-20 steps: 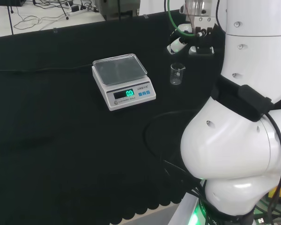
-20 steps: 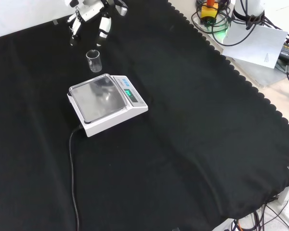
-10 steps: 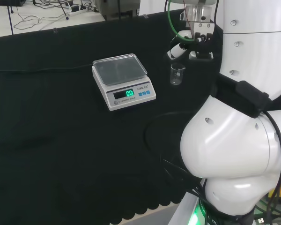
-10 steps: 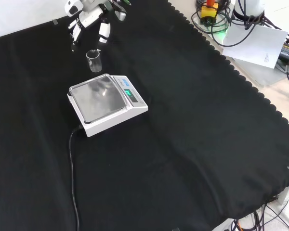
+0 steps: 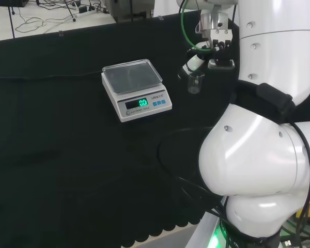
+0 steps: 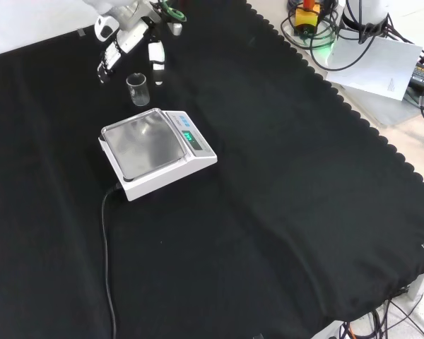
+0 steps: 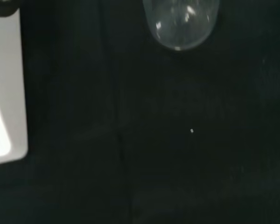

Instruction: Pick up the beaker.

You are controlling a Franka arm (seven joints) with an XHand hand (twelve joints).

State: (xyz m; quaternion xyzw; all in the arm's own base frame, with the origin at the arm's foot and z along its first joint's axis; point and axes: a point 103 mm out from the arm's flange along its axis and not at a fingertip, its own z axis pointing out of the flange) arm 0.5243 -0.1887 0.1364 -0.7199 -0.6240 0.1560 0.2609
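Note:
A small clear glass beaker [image 6: 137,89] stands upright on the black cloth just beyond the scale; the head view shows the beaker [image 5: 195,82] to the right of the scale, and the wrist view shows the beaker [image 7: 181,23] close and from above. The hand [image 6: 132,41] hangs just above and behind it with fingers spread and straight, one fingertip on each side of the beaker, none touching it. In the head view the hand [image 5: 211,50] sits right over the beaker's rim. It holds nothing.
A white digital scale [image 6: 155,150] with a steel pan and lit green display stands near the beaker, its cable [image 6: 106,268] running toward the front edge. The scale [image 5: 136,89] lies left of the beaker in the head view. The arm's white links [image 5: 263,155] stand at the right there.
The hand has come down toward the beaker, now straddling it with spread fingers. The beaker and the scale have not moved.

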